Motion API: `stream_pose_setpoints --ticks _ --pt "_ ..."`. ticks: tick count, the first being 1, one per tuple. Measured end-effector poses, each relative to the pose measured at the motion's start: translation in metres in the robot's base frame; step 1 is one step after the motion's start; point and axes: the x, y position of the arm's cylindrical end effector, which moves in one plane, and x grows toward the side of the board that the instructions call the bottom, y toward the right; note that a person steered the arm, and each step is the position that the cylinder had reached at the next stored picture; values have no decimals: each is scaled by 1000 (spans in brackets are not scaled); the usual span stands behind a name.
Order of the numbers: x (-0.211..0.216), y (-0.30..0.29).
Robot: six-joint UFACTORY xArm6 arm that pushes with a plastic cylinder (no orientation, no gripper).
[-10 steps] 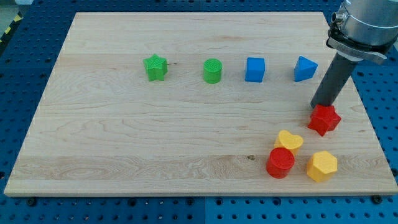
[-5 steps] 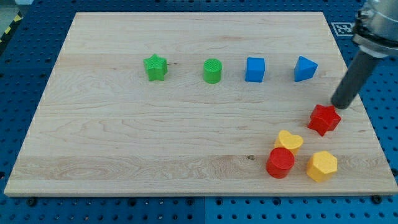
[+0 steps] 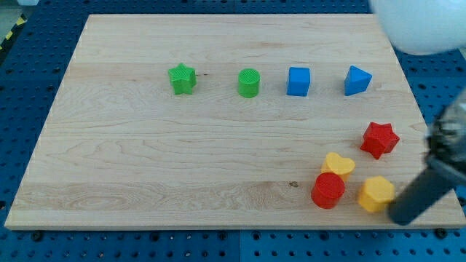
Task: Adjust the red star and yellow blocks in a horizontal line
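Note:
The red star (image 3: 380, 139) lies near the board's right edge. Below and left of it lie a yellow heart (image 3: 338, 164) and a yellow hexagon (image 3: 376, 193), with a red cylinder (image 3: 328, 190) below the heart and left of the hexagon, at the view's bottom. My tip (image 3: 399, 218) is at the bottom right, just right of and below the yellow hexagon, close to it or touching it. The rod is blurred.
A row near the view's top holds a green star (image 3: 182, 78), a green cylinder (image 3: 249, 83), a blue cube (image 3: 298, 81) and a blue triangular block (image 3: 357, 80). The wooden board's right edge (image 3: 429, 138) and bottom edge are close to my tip.
My tip has swung from just above the red star, out past its right side, down to the bottom right beside the yellow hexagon. The blocks have not visibly moved.

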Motion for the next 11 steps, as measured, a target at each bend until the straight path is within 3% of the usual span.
stream_pose_setpoints --ticks 2,6,11 --pt "-2 -16" --pt "-60 -14" --pt "-71 -22"
